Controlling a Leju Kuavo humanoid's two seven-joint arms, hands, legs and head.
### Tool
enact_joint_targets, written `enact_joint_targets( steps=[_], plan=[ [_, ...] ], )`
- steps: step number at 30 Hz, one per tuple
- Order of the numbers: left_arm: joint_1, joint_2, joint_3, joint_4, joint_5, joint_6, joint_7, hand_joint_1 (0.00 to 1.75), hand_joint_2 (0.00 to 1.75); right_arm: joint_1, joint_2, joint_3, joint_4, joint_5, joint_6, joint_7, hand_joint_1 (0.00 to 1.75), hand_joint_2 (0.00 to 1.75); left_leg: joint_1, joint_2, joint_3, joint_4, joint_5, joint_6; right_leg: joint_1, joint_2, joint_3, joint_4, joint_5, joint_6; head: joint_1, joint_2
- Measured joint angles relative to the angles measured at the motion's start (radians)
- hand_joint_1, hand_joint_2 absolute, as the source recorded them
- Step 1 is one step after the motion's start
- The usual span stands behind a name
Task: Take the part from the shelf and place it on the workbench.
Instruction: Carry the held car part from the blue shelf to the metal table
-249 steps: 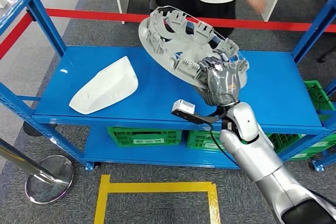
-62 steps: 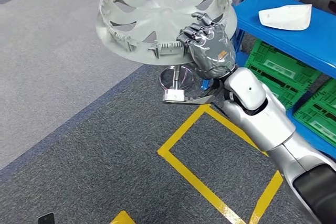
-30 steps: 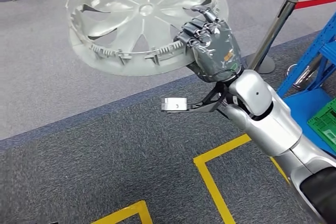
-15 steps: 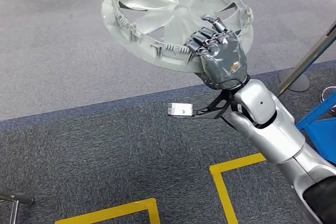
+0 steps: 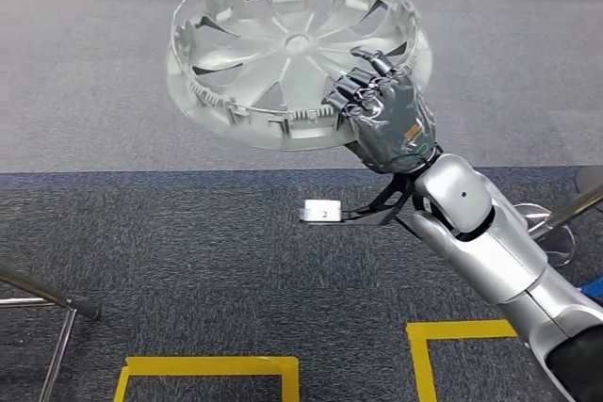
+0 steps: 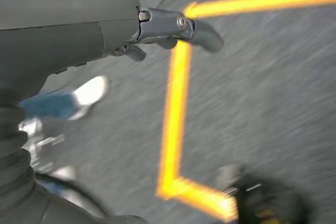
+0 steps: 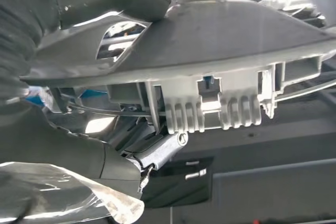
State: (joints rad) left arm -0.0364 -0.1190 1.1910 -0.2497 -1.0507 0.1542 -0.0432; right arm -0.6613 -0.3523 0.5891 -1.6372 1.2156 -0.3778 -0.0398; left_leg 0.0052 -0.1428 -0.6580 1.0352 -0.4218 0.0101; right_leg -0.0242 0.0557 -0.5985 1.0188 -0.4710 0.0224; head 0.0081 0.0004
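The part is a round silver-grey wheel cover [image 5: 285,54] with spokes and clips around its rim, held nearly flat in the air over the carpet. My right hand [image 5: 387,120] grips its near right rim, fingers curled over the edge. From the right wrist view the wheel cover [image 7: 222,40] shows its ribbed rim clips from close by, with my right hand [image 7: 79,161] clamped around the edge. My left hand [image 6: 79,30] hangs over the blurred floor with its fingers stretched out and nothing in them.
Dark grey carpet lies below, with lighter grey floor [image 5: 85,63] beyond. Yellow tape [image 5: 213,364] marks boxes on the floor, with yellow tape [image 6: 174,119] also under my left hand. Metal tube legs show at the left and a chrome stand base [image 5: 547,223] sits at the right.
The whole view has swung as my body turned: the blue shelf has almost passed out of view and open floor has come in. My right hand still holds the wheel cover.
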Motion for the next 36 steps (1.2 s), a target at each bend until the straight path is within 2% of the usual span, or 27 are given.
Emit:
enact_joint_targets(
  steps=[2,3,4,5,6,7,8,10,12,14,15,17,18,19,20,21,22,23,24,26,28,29,30,31,32,34,36],
  plan=[
    [0.005,-0.002,0.000,0.001,-0.010,-0.036,0.035,0.00,1.75,-0.003,0.018,0.009,0.007,-0.013,0.008,-0.003,1.75,1.75,-0.004,0.055,-0.023,0.053,-0.030,-0.011,-0.002,-0.030,0.016,-0.015,0.001,-0.009,-0.008,0.000],
    [0.005,-0.005,0.000,0.002,-0.016,-0.051,0.042,0.00,1.75,-0.005,0.026,0.014,0.011,-0.018,0.011,-0.006,1.75,1.75,-0.004,0.091,-0.048,0.107,-0.055,-0.016,0.000,-0.045,0.022,-0.018,0.000,-0.012,-0.012,0.000],
    [0.004,-0.006,0.000,0.002,-0.022,-0.065,0.049,0.00,1.75,-0.007,0.034,0.019,0.015,-0.026,0.015,-0.009,1.75,1.75,0.000,0.113,-0.081,0.172,-0.082,-0.022,0.002,-0.062,0.028,-0.019,-0.003,-0.014,-0.015,0.000],
    [0.004,-0.008,0.000,0.002,-0.027,-0.075,0.054,0.00,1.75,-0.009,0.042,0.023,0.019,-0.034,0.018,-0.013,1.75,1.75,0.004,0.123,-0.110,0.228,-0.100,-0.027,0.003,-0.079,0.032,-0.019,-0.007,-0.015,-0.014,0.000],
    [0.004,-0.009,0.000,0.002,-0.031,-0.082,0.058,0.00,1.75,-0.011,0.049,0.027,0.023,-0.042,0.022,-0.017,1.75,1.75,0.009,0.127,-0.127,0.258,-0.102,-0.031,0.004,-0.096,0.036,-0.019,-0.011,-0.015,-0.015,0.000],
    [0.006,-0.009,0.000,0.002,-0.034,-0.087,0.061,0.00,1.75,-0.011,0.057,0.031,0.028,-0.049,0.026,-0.020,1.75,1.75,0.014,0.130,-0.125,0.250,-0.086,-0.036,0.003,-0.111,0.041,-0.018,-0.016,-0.013,-0.015,0.000],
    [0.008,-0.010,0.000,0.002,-0.035,-0.089,0.063,0.00,1.75,-0.012,0.063,0.036,0.032,-0.053,0.027,-0.022,1.75,1.75,0.019,0.137,-0.103,0.203,-0.053,-0.040,0.003,-0.125,0.047,-0.018,-0.021,-0.009,-0.015,0.000],
    [0.010,-0.011,-0.001,0.002,-0.037,-0.092,0.064,0.00,1.75,-0.012,0.072,0.041,0.038,-0.057,0.028,-0.023,1.75,1.75,0.020,0.178,-0.039,0.072,0.007,-0.044,0.005,-0.148,0.058,-0.016,-0.033,0.002,-0.016,0.000],
    [0.009,-0.014,-0.002,0.002,-0.042,-0.093,0.064,0.00,1.75,-0.015,0.076,0.045,0.044,-0.056,0.030,-0.025,1.75,1.75,0.010,0.208,-0.009,0.008,0.018,-0.032,0.010,-0.166,0.063,-0.013,-0.043,0.016,-0.016,0.000],
    [0.010,-0.015,-0.004,0.002,-0.052,-0.094,0.064,0.00,1.75,-0.020,0.084,0.050,0.049,-0.048,0.034,-0.030,1.75,1.75,0.003,0.195,-0.009,0.006,0.010,-0.010,0.011,-0.184,0.071,-0.015,-0.050,0.028,-0.015,0.000],
    [0.011,-0.015,-0.005,0.002,-0.058,-0.094,0.063,0.00,1.75,-0.023,0.089,0.054,0.052,-0.043,0.035,-0.031,1.75,1.75,0.003,0.184,-0.007,0.005,0.008,-0.002,0.007,-0.179,0.073,-0.014,-0.057,0.033,-0.013,0.000],
    [0.010,-0.014,-0.008,0.002,-0.067,-0.094,0.060,0.00,1.75,-0.030,0.094,0.058,0.058,-0.035,0.037,-0.031,1.75,1.75,0.004,0.163,-0.001,0.002,0.006,0.013,0.000,-0.129,0.052,0.034,-0.089,0.038,-0.009,0.000],
    [0.007,-0.013,-0.010,0.002,-0.070,-0.094,0.059,0.00,1.75,-0.032,0.095,0.059,0.061,-0.033,0.037,-0.030,1.75,1.75,0.005,0.151,0.001,0.001,0.005,0.019,-0.001,-0.095,0.021,0.091,-0.116,0.036,-0.006,0.000],
    [0.004,-0.013,-0.012,0.002,-0.074,-0.095,0.058,0.00,1.75,-0.034,0.095,0.060,0.065,-0.032,0.037,-0.028,1.75,1.75,0.003,0.139,0.001,0.002,0.004,0.024,0.001,-0.072,-0.018,0.160,-0.140,0.032,-0.004,0.000],
    [0.002,-0.012,-0.014,0.002,-0.078,-0.096,0.057,0.00,1.75,-0.034,0.096,0.061,0.070,-0.031,0.037,-0.027,1.75,1.75,0.001,0.124,0.002,0.002,0.003,0.027,0.004,-0.062,-0.061,0.227,-0.157,0.028,-0.002,0.000],
    [0.000,-0.012,-0.016,0.002,-0.081,-0.098,0.056,0.00,1.75,-0.035,0.096,0.062,0.076,-0.030,0.037,-0.026,1.75,1.75,-0.002,0.109,0.003,0.002,0.002,0.029,0.006,-0.058,-0.094,0.270,-0.158,0.023,-0.001,0.000],
    [0.000,-0.013,-0.019,0.002,-0.085,-0.099,0.056,0.00,1.75,-0.035,0.097,0.063,0.083,-0.029,0.036,-0.025,1.75,1.75,-0.005,0.092,0.006,0.002,0.001,0.031,0.009,-0.056,-0.111,0.276,-0.139,0.017,-0.001,0.000],
    [0.001,-0.014,-0.022,0.002,-0.088,-0.100,0.056,0.00,1.75,-0.036,0.097,0.064,0.088,-0.029,0.036,-0.025,1.75,1.75,-0.008,0.075,0.009,0.002,0.000,0.032,0.013,-0.052,-0.112,0.248,-0.103,0.010,-0.001,0.000],
    [0.003,-0.015,-0.024,0.002,-0.090,-0.101,0.056,0.00,1.75,-0.037,0.098,0.064,0.092,-0.029,0.036,-0.025,1.75,1.75,-0.010,0.059,0.012,0.003,-0.001,0.032,0.016,-0.042,-0.096,0.189,-0.057,0.001,-0.001,0.000],
    [0.004,-0.018,-0.026,0.002,-0.092,-0.100,0.056,0.00,1.75,-0.040,0.098,0.063,0.099,-0.030,0.035,-0.025,1.75,1.75,-0.010,0.033,0.011,0.004,-0.002,0.030,0.018,0.006,-0.051,0.070,0.004,-0.012,-0.002,0.000],
    [0.006,-0.020,-0.027,0.002,-0.092,-0.100,0.056,0.00,1.75,-0.043,0.099,0.063,0.102,-0.029,0.034,-0.025,1.75,1.75,-0.005,0.011,0.004,0.005,0.000,0.022,0.018,0.031,-0.025,0.019,0.009,-0.014,-0.001,0.000],
    [0.007,-0.020,-0.028,0.002,-0.092,-0.100,0.056,0.00,1.75,-0.046,0.101,0.064,0.103,-0.029,0.033,-0.025,1.75,1.75,-0.002,0.000,0.001,0.004,0.001,0.016,0.019,0.023,-0.018,0.010,0.007,-0.012,0.001,0.000],
    [0.009,-0.019,-0.028,0.002,-0.092,-0.100,0.056,0.00,1.75,-0.048,0.103,0.064,0.104,-0.029,0.033,-0.025,1.75,1.75,-0.001,-0.001,-0.001,0.004,0.000,0.011,0.019,0.011,-0.014,0.005,0.006,-0.012,0.003,0.000],
    [0.011,-0.018,-0.028,0.002,-0.093,-0.100,0.056,0.00,1.75,-0.050,0.105,0.064,0.105,-0.029,0.032,-0.025,1.75,1.75,-0.003,0.014,-0.003,0.010,-0.006,0.005,0.017,-0.002,-0.008,-0.002,0.007,-0.015,0.002,0.000],
    [0.012,-0.018,-0.029,0.002,-0.093,-0.099,0.056,0.00,1.75,-0.051,0.107,0.064,0.106,-0.029,0.032,-0.025,1.75,1.75,-0.006,0.042,-0.012,0.033,-0.021,0.000,0.015,-0.016,-0.001,-0.008,0.008,-0.017,0.000,0.000],
    [0.010,-0.018,-0.029,0.002,-0.094,-0.098,0.056,0.00,1.75,-0.050,0.108,0.064,0.108,-0.029,0.033,-0.025,1.75,1.75,-0.008,0.105,-0.057,0.133,-0.076,-0.009,0.014,-0.045,0.009,-0.014,0.005,-0.021,-0.004,0.000],
    [0.007,-0.019,-0.029,0.002,-0.097,-0.090,0.054,0.00,1.75,-0.050,0.108,0.064,0.109,-0.028,0.033,-0.025,1.75,1.75,-0.002,0.125,-0.113,0.247,-0.118,-0.019,0.015,-0.076,0.015,-0.013,-0.001,-0.022,-0.005,0.000]
  ],
)
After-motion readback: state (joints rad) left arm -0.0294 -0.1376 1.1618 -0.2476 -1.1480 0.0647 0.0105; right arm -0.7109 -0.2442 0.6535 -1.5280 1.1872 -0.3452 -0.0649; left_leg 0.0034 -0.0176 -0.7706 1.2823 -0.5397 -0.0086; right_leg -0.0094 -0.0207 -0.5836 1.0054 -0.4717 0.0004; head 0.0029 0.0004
